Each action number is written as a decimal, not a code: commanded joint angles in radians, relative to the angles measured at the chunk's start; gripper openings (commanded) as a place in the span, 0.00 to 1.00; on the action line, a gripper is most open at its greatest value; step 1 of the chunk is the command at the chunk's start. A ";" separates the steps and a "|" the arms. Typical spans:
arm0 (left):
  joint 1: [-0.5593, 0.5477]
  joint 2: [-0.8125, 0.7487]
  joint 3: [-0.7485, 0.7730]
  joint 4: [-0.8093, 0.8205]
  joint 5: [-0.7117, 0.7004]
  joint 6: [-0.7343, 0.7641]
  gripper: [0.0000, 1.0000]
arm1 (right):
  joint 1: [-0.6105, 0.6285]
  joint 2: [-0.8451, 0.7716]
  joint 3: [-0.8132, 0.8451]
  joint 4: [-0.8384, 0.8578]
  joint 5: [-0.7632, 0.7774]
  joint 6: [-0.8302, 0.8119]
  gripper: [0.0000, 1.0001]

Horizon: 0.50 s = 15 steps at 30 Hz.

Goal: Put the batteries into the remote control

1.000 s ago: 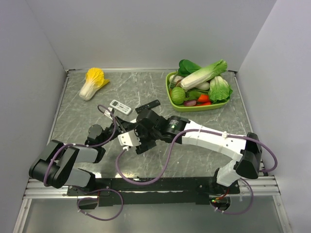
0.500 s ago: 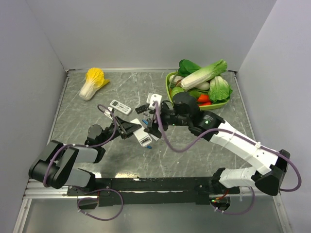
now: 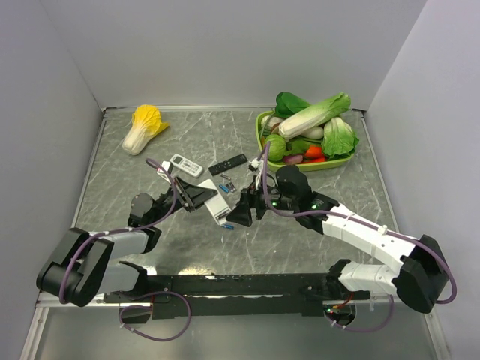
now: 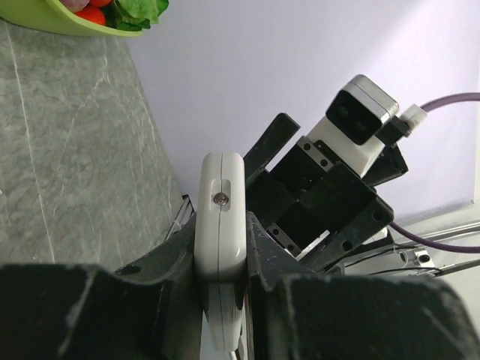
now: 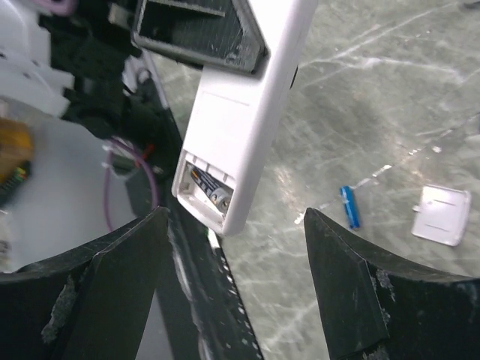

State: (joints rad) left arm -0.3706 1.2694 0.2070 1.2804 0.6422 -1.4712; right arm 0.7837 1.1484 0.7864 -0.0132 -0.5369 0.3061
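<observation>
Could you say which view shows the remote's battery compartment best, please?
The right wrist view: the compartment of the remote faces it, open, a battery inside. The top view shows the remote tiny; the left wrist view, only its edge in the left gripper.

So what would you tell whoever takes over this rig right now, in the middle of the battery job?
Left hand: shut on the remote control, back side turned to the right wrist camera.
Right hand: open, empty, close to the remote's battery end.
Done: cover is off and lies on the table; one cell sits in the open compartment.
Left: a loose battery lies on the table beside the cover. Pick it up, seat it, probably refit the cover.
</observation>
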 commanded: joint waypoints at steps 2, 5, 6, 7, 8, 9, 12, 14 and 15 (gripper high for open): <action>-0.002 -0.021 0.025 0.418 0.007 -0.005 0.01 | -0.034 -0.038 -0.053 0.260 -0.080 0.197 0.79; -0.002 -0.025 0.025 0.415 0.002 -0.009 0.01 | -0.052 -0.036 -0.084 0.308 -0.098 0.234 0.78; -0.002 -0.027 0.025 0.416 -0.002 -0.014 0.01 | -0.060 -0.035 -0.094 0.315 -0.101 0.243 0.77; -0.002 -0.027 0.025 0.416 -0.003 -0.017 0.01 | -0.061 -0.032 -0.101 0.335 -0.109 0.251 0.76; -0.002 -0.025 0.025 0.419 -0.004 -0.018 0.01 | -0.064 -0.029 -0.105 0.344 -0.116 0.264 0.75; -0.002 -0.025 0.025 0.421 -0.007 -0.023 0.01 | -0.067 -0.026 -0.111 0.351 -0.120 0.269 0.74; -0.002 -0.024 0.020 0.428 -0.010 -0.031 0.01 | -0.075 -0.016 -0.119 0.369 -0.129 0.283 0.72; -0.002 -0.022 0.020 0.430 -0.012 -0.035 0.01 | -0.078 -0.013 -0.124 0.387 -0.138 0.294 0.70; -0.002 -0.022 0.019 0.433 -0.013 -0.037 0.01 | -0.078 -0.009 -0.124 0.390 -0.143 0.297 0.68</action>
State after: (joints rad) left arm -0.3706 1.2659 0.2070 1.2800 0.6384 -1.4895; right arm 0.7170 1.1431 0.6765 0.2756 -0.6403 0.5602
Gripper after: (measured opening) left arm 0.252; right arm 0.704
